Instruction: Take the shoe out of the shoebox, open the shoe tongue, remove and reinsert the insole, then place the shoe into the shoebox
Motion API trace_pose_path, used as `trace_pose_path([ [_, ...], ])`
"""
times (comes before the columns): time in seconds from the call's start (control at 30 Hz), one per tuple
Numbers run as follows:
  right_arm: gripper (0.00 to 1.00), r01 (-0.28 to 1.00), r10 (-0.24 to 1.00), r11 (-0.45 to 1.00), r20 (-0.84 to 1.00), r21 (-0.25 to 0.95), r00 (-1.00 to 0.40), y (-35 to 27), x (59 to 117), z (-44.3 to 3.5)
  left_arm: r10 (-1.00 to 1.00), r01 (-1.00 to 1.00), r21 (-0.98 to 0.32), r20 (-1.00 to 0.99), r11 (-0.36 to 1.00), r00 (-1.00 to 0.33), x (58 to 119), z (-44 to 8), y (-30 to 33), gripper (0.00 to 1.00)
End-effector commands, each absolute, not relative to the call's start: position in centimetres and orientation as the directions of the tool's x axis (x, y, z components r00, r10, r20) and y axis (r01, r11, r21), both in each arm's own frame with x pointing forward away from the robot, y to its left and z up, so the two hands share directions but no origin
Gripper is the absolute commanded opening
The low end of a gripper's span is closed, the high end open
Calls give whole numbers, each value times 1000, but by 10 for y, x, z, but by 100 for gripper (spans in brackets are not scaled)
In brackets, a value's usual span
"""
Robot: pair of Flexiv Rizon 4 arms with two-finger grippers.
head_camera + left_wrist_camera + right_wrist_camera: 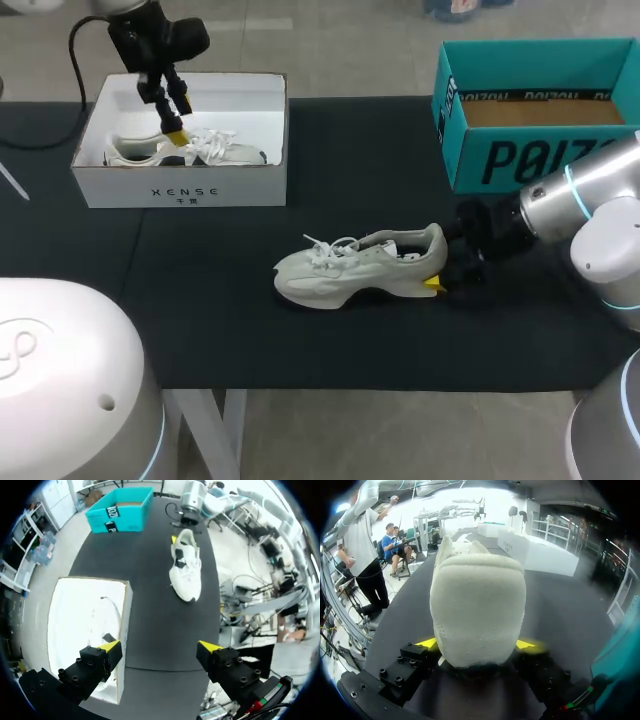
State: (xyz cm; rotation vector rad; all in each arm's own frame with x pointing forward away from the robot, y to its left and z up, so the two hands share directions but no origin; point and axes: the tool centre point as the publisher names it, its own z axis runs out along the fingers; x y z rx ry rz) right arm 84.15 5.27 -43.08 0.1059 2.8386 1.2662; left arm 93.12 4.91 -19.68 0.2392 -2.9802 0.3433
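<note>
A pale grey-white shoe [355, 268] lies on its sole in the middle of the black mat, toe to the left, laces loose. My right gripper [435, 283] is at its heel. In the right wrist view the heel [477, 605] fills the gap between both yellow tips of the right gripper [476, 643], which is shut on it. My left gripper [176, 133] hangs open over the white shoebox [180, 185], where a second white shoe [190, 150] lies. In the left wrist view the left gripper [159, 646] straddles the box's wall [125, 625], holding nothing; the shoe [186, 565] lies far ahead.
An open teal shoebox [520, 150] stands at the back right of the table, close behind my right arm, and shows far ahead of my left gripper as the teal box [120, 510]. The black mat [220, 320] covers the table.
</note>
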Motion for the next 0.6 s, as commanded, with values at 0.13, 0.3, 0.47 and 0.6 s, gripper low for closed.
trace_pose_path([
  [0.13,0,50,75,669,0,741,-997,56,843,-437,-885,-891,-208,155,404,-438,914,-195,22,100],
  [0.3,0,50,75,669,0,741,-997,56,843,-437,-954,-939,-225,91,261,-287,896,-208,-6,100],
  [0.47,0,50,75,669,0,741,-997,56,843,-437,-936,-925,-245,127,290,-327,875,-219,-46,100],
  [0.6,0,50,75,669,0,741,-997,56,843,-437,-919,-908,-246,121,339,-376,865,-223,-76,100],
])
